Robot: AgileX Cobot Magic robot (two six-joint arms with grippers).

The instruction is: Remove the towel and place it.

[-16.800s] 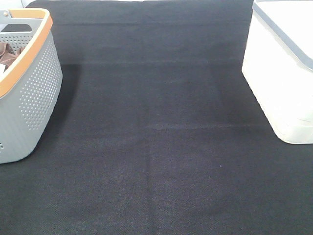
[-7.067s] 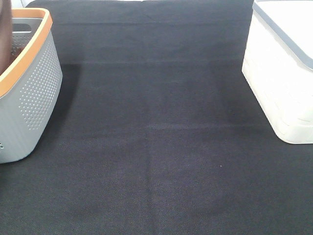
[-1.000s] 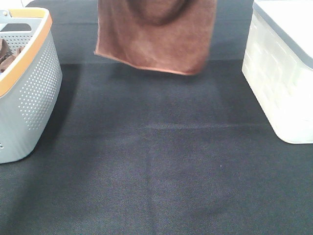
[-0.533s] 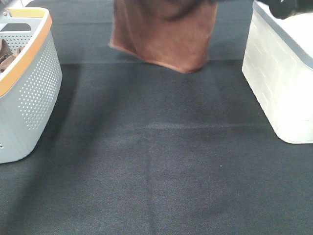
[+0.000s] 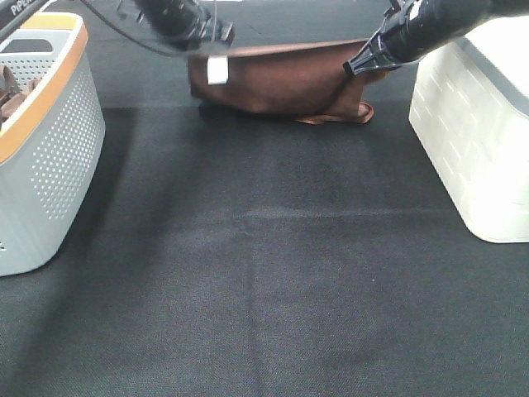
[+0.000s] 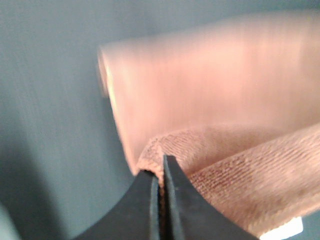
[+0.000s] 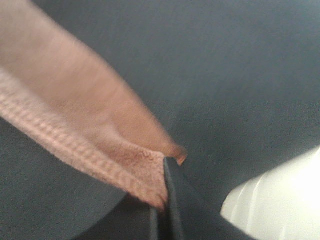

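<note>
The black fabric-covered worktop [image 5: 264, 273] fills the high view. On its right edge stands a white container [image 5: 471, 149] with a grey band round its top; its inside does not show. On the left edge stands a grey perforated basket [image 5: 58, 157] with an orange rim, and some brown cloth [image 5: 7, 87] shows inside it at the frame's edge.

The towel [image 5: 281, 83] is at the far middle of the worktop, between the two containers and touching neither. It is strung out between the two arms, with its long axis running left to right across the high view. Its upper hem is lifted, its body hangs down from it, and its lower part rests on the worktop, with hem bunched up at the lower right.

The left claw [image 5: 216, 35] has the towel's upper left corner. Its wrist view shows the left claw [image 6: 161, 172] pressed together on a fold of the cloth [image 6: 215, 100].

The right claw [image 5: 351, 68] has the upper right corner, near the white container. It too is pinching the hem, fingers closed on the towel's edge [image 7: 100, 125].

A small white tag [image 5: 217, 70] hangs from the towel just under the left claw.
</note>
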